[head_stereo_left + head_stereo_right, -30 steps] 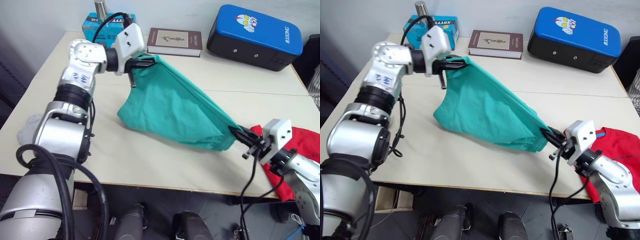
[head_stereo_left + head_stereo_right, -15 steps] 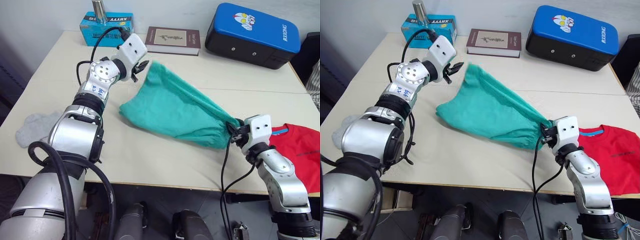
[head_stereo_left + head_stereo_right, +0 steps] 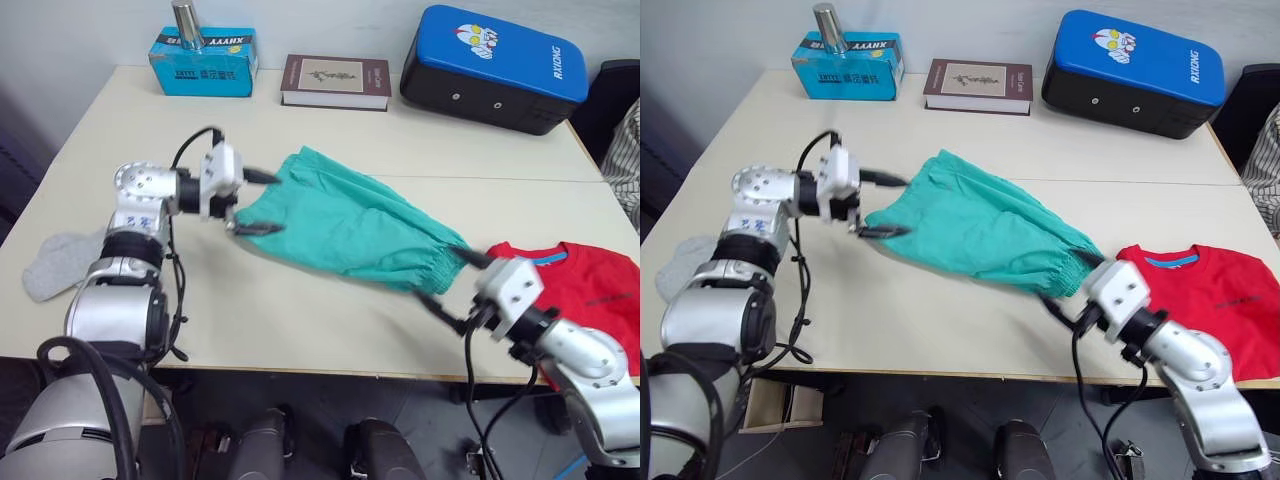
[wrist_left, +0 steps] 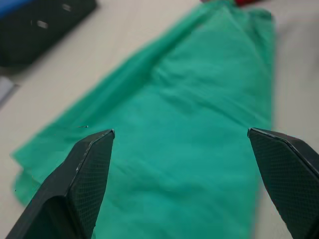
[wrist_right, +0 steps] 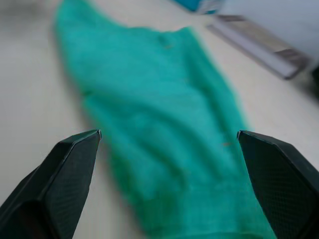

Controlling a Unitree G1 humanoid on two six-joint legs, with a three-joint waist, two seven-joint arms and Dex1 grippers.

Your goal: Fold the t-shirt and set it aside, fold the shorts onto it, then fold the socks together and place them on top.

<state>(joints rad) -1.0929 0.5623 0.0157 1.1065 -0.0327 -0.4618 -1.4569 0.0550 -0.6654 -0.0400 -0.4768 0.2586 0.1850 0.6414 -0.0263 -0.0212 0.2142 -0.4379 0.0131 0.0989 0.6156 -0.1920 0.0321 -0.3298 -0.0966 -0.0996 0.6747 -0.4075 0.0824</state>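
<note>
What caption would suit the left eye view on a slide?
Both grippers, left and right, open at opposite ends of the teal shorts lying on the table.

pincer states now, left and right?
Left pincer: open, empty, at one end of the shorts.
Right pincer: open, empty, at the waistband end.

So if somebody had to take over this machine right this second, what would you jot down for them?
Left tool: open, at one end of the shorts, holding nothing.
Right tool: open, at the waistband end, holding nothing.
Shorts lie on the table, not yet on the t-shirt.
T-shirt lies flat at the table's right edge.
Socks lie untouched at the left edge.
Left to do: fold the shorts onto the t-shirt, then fold the socks and place them on top.
</note>
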